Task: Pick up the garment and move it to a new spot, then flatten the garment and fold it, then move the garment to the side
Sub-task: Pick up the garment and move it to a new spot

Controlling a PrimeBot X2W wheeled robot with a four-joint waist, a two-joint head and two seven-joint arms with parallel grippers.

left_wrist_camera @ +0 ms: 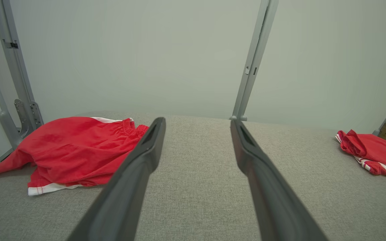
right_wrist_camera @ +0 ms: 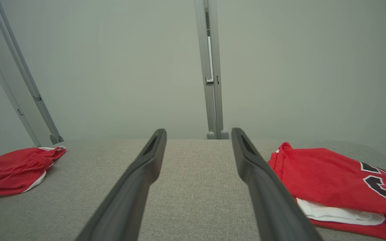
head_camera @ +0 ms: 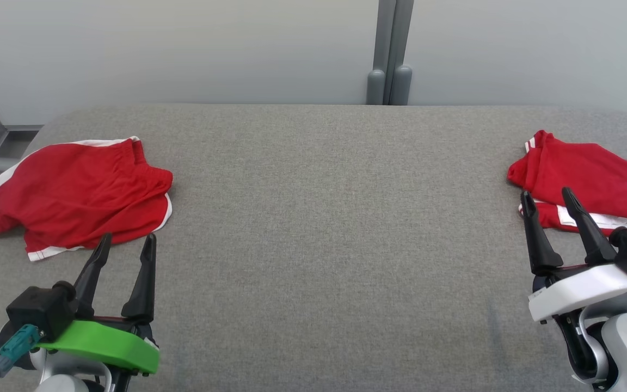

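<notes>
**Two grippers wide open, two red garments lying loose**

We see our left gripper (head_camera: 129, 237) held above the grey padded table (head_camera: 324, 228), its fingers spread wide with nothing between them. The red shorts (head_camera: 77, 190) lie crumpled just beyond its fingertips and to its left, with white trim along the hem. The near hem looks close to the tips, but they do not touch.

Our right gripper (head_camera: 545, 192) is just as wide and just as empty. The red jersey (head_camera: 585, 171) lies just ahead of it and to its right. It is folded over itself, with a white layer peeking out underneath and a dark, white-edged numeral on top. In the right wrist view the cloth lies right beside the right-hand finger.

A grey post (head_camera: 389, 54) stands beyond the table's far edge, ahead of both grippers and between them.
</notes>
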